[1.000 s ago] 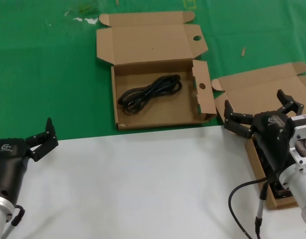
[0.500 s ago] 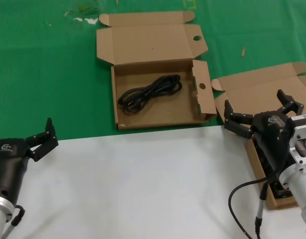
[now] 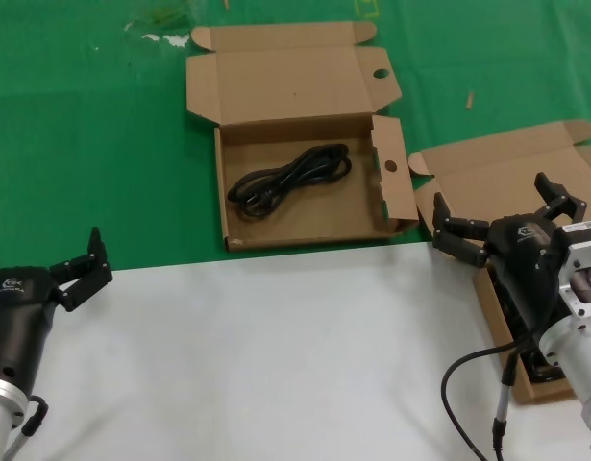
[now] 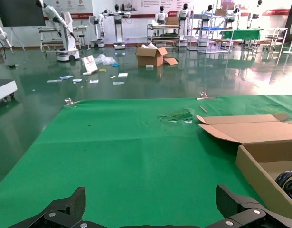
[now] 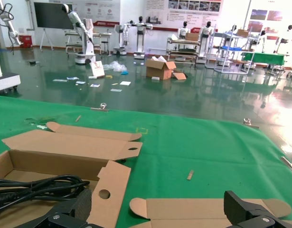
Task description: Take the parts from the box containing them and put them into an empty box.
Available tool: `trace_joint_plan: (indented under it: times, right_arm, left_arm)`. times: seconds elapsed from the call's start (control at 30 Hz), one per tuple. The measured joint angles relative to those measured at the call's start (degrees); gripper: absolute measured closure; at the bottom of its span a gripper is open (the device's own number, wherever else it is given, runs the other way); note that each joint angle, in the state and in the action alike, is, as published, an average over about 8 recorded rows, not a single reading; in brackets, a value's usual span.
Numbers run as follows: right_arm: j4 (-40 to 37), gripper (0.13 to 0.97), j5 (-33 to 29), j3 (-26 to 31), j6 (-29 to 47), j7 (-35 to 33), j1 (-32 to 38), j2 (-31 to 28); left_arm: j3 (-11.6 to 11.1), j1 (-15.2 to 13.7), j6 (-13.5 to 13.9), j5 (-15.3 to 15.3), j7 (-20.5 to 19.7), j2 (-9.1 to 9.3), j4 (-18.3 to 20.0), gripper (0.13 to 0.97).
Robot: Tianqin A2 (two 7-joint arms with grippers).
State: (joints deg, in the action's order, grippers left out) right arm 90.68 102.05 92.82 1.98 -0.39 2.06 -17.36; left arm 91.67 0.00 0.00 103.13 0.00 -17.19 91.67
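A black cable bundle [image 3: 290, 178] lies inside the open cardboard box [image 3: 221, 192] whose flaps have round holes, on the green mat; it shows again as the cable [image 5: 36, 187] in the holed box [image 5: 110, 180]. To its right stands a plain-lidded box [image 3: 506, 173], with dark parts [image 3: 537, 370] inside it mostly hidden by my right arm. My right gripper [image 3: 490, 194] hangs open over that box, holding nothing. My left gripper [image 3: 55, 269] waits open and empty at the near left, above the white table edge.
A green mat [image 3: 103, 144] covers the far half of the work surface and a white surface [image 3: 276, 355] the near half. The holed box's open lid [image 3: 285, 82] lies flat behind it. Small scraps [image 3: 165, 38] lie at the mat's far edge.
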Motion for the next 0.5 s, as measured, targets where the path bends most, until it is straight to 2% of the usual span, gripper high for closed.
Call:
trace_joint_plan:
  times: [0.5]
  right_arm:
    - [0.0,0.129,0.0,0.0,0.0,0.0,0.0,0.0]
  left_arm:
    - [0.0,0.0,0.0,0.0,0.0,0.0,0.0,0.132]
